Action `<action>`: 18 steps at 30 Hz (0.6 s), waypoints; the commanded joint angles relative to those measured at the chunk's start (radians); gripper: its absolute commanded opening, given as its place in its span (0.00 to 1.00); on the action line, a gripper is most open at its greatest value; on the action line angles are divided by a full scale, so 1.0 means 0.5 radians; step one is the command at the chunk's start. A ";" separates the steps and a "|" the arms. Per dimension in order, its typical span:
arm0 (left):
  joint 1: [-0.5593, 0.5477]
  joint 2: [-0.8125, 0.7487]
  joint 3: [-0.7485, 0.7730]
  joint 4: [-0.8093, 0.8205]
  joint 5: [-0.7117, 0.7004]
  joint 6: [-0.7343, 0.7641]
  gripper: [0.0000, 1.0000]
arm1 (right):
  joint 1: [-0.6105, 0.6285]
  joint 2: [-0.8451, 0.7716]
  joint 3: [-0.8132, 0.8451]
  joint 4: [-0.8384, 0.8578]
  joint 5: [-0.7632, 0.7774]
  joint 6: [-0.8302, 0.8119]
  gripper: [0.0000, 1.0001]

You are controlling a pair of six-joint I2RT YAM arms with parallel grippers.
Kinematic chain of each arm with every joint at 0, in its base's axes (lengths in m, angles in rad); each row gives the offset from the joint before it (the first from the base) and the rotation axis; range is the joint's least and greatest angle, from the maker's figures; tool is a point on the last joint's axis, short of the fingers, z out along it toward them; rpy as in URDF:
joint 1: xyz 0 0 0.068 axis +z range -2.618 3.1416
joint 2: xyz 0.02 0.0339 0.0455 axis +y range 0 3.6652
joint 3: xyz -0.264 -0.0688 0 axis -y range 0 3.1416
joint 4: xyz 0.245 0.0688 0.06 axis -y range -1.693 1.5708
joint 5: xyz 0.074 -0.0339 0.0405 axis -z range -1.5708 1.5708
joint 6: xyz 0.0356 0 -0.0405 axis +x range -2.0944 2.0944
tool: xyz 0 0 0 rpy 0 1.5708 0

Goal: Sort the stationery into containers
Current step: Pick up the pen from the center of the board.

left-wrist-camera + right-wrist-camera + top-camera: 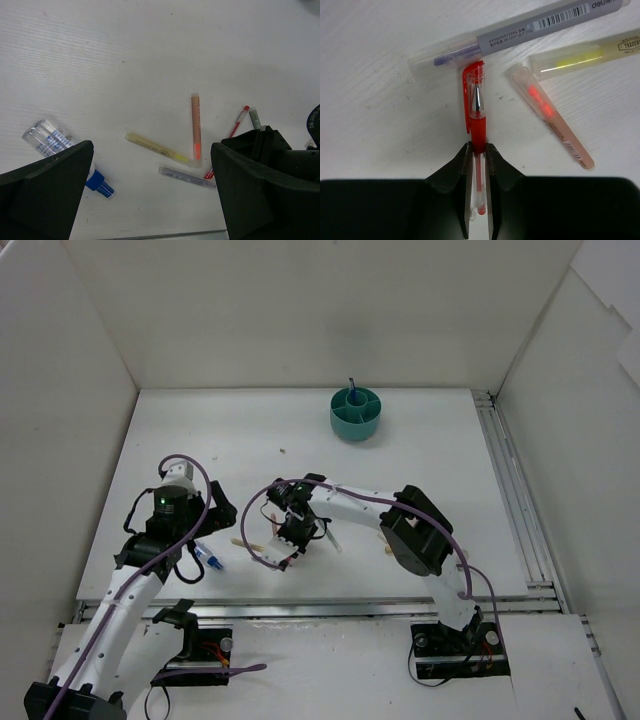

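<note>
White desk (300,440): carries every item listed.

Teal cup (355,428): round and upright, well apart from both sets of fingers, on the far side of the desk beyond the right fingers. One dark pen (352,388) stands in it; which compartment cannot be told.

Left fingers (45,190): black, spread wide and released, grasping nothing, poised above the desk with loose pens showing in the gap between them.

Right fingers (455,170): black, clenched on the red pen, with their tips down at the desk.

Grey pen (520,32): barcode label on the barrel. Lies flat on the desk just beyond the right fingertips, crossing past the red pen's cap.

Blue-and-white pen (47,139): clear barrel with a blue end. Lies beside the left-hand finger of the left pair, partly hidden behind it.

Yellow pen (155,148): lies flat in the gap between the left fingers. From the right wrist it sits to the right of the red pen, beyond the right fingers.

Orange pen (196,127): lies flat, its red-tinted end meeting the yellow pen's end, near the right-hand finger of the left pair.

Red pen (478,125): gripped at the barrel by the right fingers, with the capped tip pointing away from them.

Pale green pen (255,118): only a short piece shows, just beside the red pen.
</note>
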 commanded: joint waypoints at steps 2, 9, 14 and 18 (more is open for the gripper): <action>-0.009 -0.005 0.110 0.088 -0.026 0.046 1.00 | 0.012 0.068 -0.018 -0.092 0.040 0.072 0.00; -0.009 -0.048 0.106 0.098 -0.038 0.037 1.00 | -0.147 -0.036 0.243 -0.086 -0.294 0.219 0.00; -0.009 -0.045 0.140 0.107 -0.035 0.024 1.00 | -0.359 -0.134 0.421 -0.089 -0.702 0.330 0.00; -0.009 0.047 0.232 0.113 0.008 0.046 1.00 | -0.482 -0.248 0.519 -0.089 -0.904 0.318 0.00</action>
